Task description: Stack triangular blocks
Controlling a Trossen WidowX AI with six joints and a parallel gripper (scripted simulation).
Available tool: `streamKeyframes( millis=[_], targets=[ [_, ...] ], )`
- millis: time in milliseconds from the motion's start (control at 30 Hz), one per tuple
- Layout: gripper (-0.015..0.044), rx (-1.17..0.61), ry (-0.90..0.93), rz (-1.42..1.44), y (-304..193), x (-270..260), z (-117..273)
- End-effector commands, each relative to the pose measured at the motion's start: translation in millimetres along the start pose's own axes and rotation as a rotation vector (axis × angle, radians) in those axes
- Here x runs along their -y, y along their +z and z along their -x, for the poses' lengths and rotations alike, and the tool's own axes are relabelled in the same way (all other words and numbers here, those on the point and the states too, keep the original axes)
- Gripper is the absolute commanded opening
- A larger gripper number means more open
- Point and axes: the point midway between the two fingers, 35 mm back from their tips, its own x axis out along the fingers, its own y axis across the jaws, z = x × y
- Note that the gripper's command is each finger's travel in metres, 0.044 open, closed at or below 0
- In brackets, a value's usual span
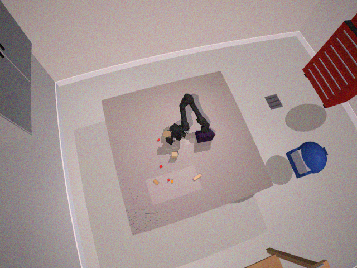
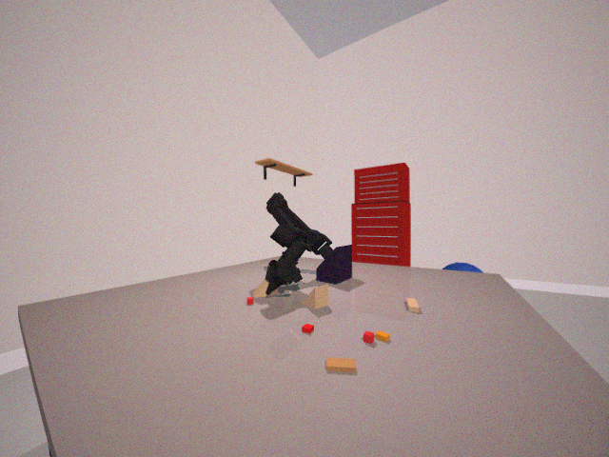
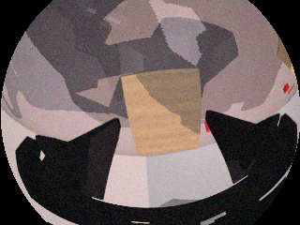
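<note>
The gripper is low over the far part of the table, its fingers spread wide with nothing pinched. In the wrist view, the left triangular block shows between the two fingertips; whether either touches it, I cannot tell. The right triangular block stands on the table, nearer and apart from the first, so the two are not stacked. A small red piece lies just left of the left block. Nearer lie another red piece, then a red cube beside an orange piece. A brown bar lies nearest, and a pale bar well to the right.
</note>
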Motion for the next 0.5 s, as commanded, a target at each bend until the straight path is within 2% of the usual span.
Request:
streamKeyframes(
  millis=[0,167,400,467],
  targets=[
    [0.0361,0.0,0.0,0.0,0.1,0.0,0.2],
    [0.023,0.0,0.0,0.0,0.1,0.0,0.2],
    [0.0183,0.0,0.0,0.0,0.1,0.0,0.2],
    [0.0131,0.0,0.0,0.0,0.1,0.0,0.2]
  ],
)
